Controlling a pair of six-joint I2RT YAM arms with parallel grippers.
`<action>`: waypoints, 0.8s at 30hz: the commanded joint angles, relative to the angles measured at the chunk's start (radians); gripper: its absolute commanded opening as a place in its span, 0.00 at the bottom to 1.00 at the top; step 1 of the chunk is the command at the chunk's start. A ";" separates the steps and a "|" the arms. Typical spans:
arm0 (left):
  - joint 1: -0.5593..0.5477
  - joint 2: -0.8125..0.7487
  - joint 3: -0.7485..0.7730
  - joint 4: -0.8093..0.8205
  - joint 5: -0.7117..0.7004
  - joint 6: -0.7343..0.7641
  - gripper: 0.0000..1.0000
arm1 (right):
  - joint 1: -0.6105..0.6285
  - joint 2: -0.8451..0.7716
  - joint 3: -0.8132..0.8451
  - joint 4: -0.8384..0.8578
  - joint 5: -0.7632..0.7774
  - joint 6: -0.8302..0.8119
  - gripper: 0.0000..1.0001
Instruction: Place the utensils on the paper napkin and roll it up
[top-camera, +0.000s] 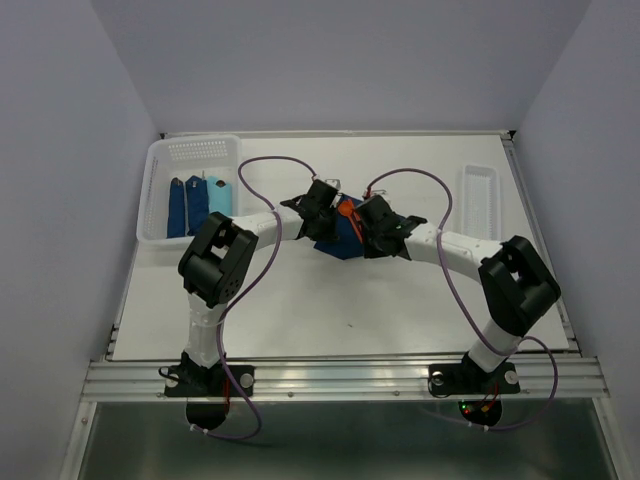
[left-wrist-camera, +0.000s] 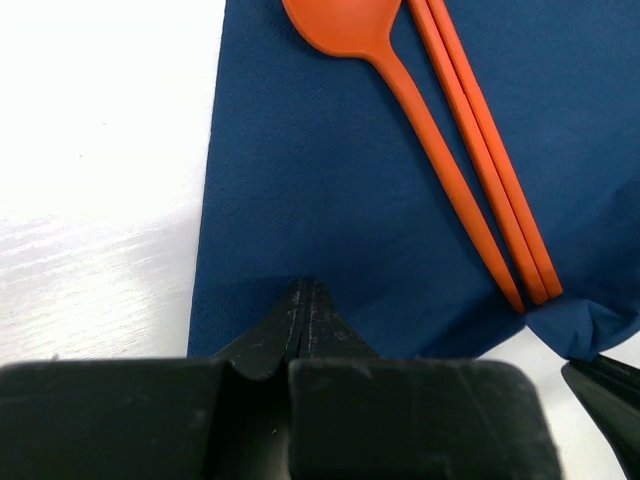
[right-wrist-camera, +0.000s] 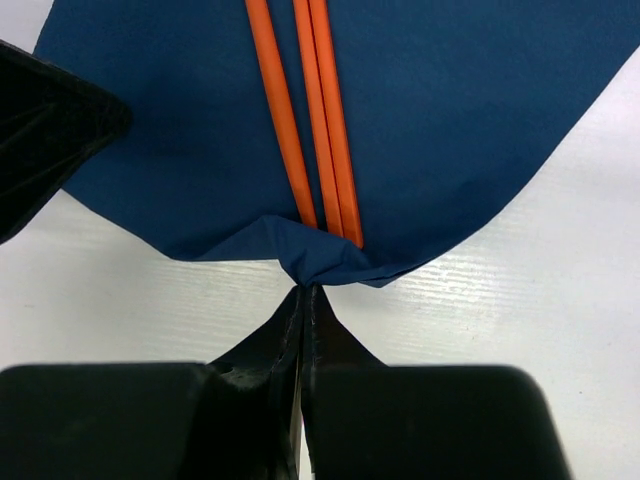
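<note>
The dark navy paper napkin (top-camera: 333, 240) lies at the table's middle between both grippers. On it lie an orange spoon (left-wrist-camera: 400, 90) and two orange chopsticks (left-wrist-camera: 490, 170); their ends also show in the right wrist view (right-wrist-camera: 320, 130). My right gripper (right-wrist-camera: 308, 288) is shut on the napkin's (right-wrist-camera: 460, 120) near corner, which is folded up over the utensil ends. My left gripper (left-wrist-camera: 305, 285) is shut, its tips lying over the flat napkin (left-wrist-camera: 300, 170) just inside its edge, beside the spoon handle. I cannot tell whether it touches the paper.
A white basket (top-camera: 160, 200) at the far left holds dark blue and light blue rolls (top-camera: 196, 205). A clear shallow tray (top-camera: 481, 196) sits at the far right. The right gripper's tip shows at the left wrist view's lower right corner (left-wrist-camera: 610, 395).
</note>
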 joint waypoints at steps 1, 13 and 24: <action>0.001 -0.002 0.001 -0.011 -0.016 0.027 0.00 | 0.005 0.022 0.061 0.003 0.039 -0.046 0.01; 0.001 0.001 -0.003 -0.013 -0.010 0.033 0.00 | 0.005 0.083 0.121 -0.011 0.042 -0.115 0.01; 0.001 -0.003 -0.006 -0.015 -0.006 0.044 0.00 | 0.005 0.146 0.176 -0.011 0.016 -0.172 0.01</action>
